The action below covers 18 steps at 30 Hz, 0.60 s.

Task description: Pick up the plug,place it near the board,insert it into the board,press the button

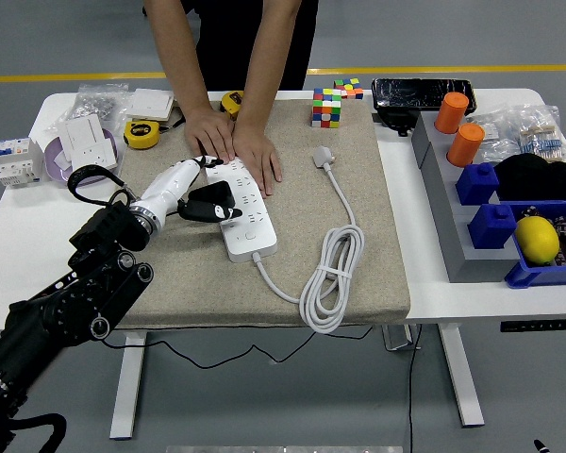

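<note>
Left hand point(200, 192), white with black fingertips, reaches in low from the lower left over the mat point(358, 274); its fingers are closed around the black plug point(212, 200), which sits on the near-left part of the white board point(242, 209); whether the plug's pins are seated in a socket cannot be told from this view; a thin black lead point(156, 229) runs from the plug back under the hand and off the mat's front edge; the board lies lengthwise just right of the hand, its far end beyond the fingertips; a person point(228, 38) stands at the far side, both hands point(234, 142) laid flat, palms down, on the board's far end, just beyond the robot hand; the board's own white cable point(331, 274) leaves its near end and loops in a coil well to the right, ending in a white plug head point(324, 157) lying loose on the mat; a yellow tape measure point(141, 134) lies beyond the hand to the left, at the mat's left edge; a colour cube point(327, 107) stands at the mat's far edge, right of the person's hands; orange cups point(459, 127) and blue bins point(538, 241), one holding a yellow ball point(537, 239), stand far to the right; the right arm is out of view.
</note>
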{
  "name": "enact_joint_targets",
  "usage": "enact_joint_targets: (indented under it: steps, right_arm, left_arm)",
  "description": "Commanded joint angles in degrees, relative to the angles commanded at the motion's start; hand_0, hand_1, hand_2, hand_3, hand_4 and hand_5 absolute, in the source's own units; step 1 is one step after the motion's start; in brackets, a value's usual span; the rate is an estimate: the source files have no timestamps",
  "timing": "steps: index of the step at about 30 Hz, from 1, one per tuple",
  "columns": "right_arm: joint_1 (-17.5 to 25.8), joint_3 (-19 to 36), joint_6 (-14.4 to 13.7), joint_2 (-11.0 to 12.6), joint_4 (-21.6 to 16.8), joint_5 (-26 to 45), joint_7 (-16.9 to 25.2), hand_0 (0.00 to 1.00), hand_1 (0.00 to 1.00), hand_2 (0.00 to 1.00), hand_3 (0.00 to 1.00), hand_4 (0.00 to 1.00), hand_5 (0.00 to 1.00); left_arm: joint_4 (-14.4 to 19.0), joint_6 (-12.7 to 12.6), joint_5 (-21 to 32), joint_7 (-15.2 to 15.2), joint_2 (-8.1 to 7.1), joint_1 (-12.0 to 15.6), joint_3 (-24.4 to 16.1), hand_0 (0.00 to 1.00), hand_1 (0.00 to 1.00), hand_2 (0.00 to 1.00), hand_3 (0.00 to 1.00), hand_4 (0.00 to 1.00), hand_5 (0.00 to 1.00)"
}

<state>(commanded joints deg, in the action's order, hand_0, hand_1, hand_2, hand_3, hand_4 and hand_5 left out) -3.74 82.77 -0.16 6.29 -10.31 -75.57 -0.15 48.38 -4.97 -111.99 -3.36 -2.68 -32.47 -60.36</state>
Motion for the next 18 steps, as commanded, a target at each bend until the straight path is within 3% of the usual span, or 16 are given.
enact_joint_targets:
  steps: [4, 5, 16, 18]
  right_arm:
    - [0.1, 0.2, 0.0, 0.0, 0.0, -0.3, -0.1, 0.958, 0.84, 0.784, 0.798, 0.998, 0.998]
    - [0.1, 0.2, 0.0, 0.0, 0.0, -0.3, -0.1, 0.957, 0.84, 0.784, 0.798, 0.998, 0.998]
    - [0.0, 0.2, 0.0, 0.1, 0.0, -0.2, -0.1, 0.957, 0.84, 0.784, 0.797, 0.998, 0.998]
    - [0.0, 0.3, 0.0, 0.1, 0.0, -0.3, -0.1, 0.957, 0.84, 0.784, 0.798, 0.998, 0.998]
  left_arm:
    - [-1.0, -1.0, 0.0, 0.4, 0.5, -0.1, 1.1, 0.947, 0.917, 0.84, 0.82, 0.998, 0.363]
    - [-1.3, -1.2, 0.0, 0.5, 0.61, -0.1, 1.1, 0.863, 0.844, 0.759, 0.765, 0.998, 0.367]
    - [-3.2, -2.1, -1.3, 1.3, 0.83, -0.5, 0.1, 0.831, 0.809, 0.725, 0.728, 0.998, 0.365]
    - [-3.4, -2.3, -1.5, 1.3, 0.88, -0.5, -0.2, 0.8, 0.756, 0.678, 0.672, 0.998, 0.371]
